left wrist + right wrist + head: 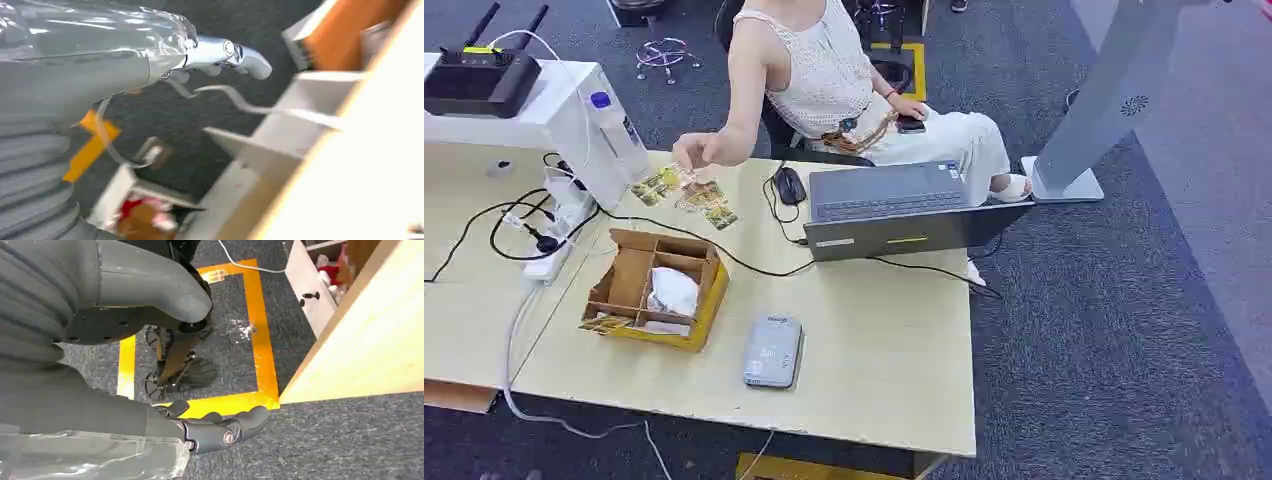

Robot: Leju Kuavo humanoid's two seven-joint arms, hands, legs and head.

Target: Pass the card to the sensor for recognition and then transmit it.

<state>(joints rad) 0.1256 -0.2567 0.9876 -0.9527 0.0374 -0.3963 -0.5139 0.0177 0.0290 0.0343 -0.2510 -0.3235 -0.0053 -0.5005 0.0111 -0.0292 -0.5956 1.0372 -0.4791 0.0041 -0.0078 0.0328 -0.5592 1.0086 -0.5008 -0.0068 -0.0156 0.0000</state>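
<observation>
Both my hands hang empty beside the table, left hand and right hand with fingers loosely extended; the cards lie flat near a person's hand, looking thin, light, slippery, best pinched by an edge

Person's hand is beside cards; box flanks sensor.

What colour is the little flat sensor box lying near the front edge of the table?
The sensor box is light grey, seen best in the head view.

Grey ribbed wrist cover, dark-fingered hand
</observation>
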